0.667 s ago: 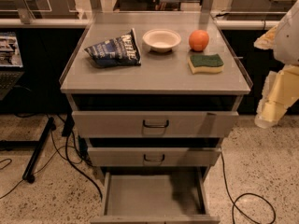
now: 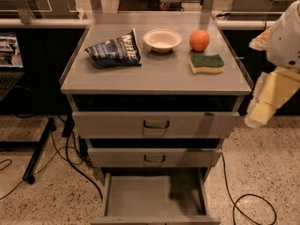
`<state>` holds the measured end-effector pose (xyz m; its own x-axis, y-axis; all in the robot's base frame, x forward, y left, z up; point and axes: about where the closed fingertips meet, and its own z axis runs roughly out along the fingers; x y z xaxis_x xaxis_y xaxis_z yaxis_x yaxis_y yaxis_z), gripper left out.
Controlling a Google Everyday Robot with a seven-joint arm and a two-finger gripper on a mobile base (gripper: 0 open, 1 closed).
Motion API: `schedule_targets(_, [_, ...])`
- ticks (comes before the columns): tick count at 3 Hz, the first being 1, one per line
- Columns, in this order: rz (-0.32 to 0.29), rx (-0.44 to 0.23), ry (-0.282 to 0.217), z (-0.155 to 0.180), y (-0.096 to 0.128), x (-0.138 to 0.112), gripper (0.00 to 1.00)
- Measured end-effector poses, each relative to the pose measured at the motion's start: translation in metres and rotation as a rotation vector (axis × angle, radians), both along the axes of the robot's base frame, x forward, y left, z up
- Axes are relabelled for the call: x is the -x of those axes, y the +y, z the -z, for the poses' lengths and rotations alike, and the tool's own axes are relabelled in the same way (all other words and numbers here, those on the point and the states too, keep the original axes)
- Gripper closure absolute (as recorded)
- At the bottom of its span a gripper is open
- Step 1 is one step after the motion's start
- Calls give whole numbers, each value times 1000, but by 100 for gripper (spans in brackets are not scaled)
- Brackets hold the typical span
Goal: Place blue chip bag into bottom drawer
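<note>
The blue chip bag (image 2: 114,52) lies at the bench's (image 2: 154,78) upper left. The bottom drawer (image 2: 154,198) stands open at the frame's bottom. The gripper (image 2: 262,108) seemingly hangs at the right edge; it is open.

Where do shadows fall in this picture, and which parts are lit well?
Camera view: a dark shadow covers the right side of the open bottom drawer; the blue chip bag on top of the cabinet is well lit; the tool, at the right edge beside the cabinet, looks bright.
</note>
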<state>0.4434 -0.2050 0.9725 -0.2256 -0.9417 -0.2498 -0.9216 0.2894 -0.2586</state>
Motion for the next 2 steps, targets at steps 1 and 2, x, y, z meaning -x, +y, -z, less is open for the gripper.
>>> schedule_targets(1, [16, -187, -24, 21, 40, -40, 0])
schedule_targets(2, [-3, -379, -40, 28, 99, -104, 0])
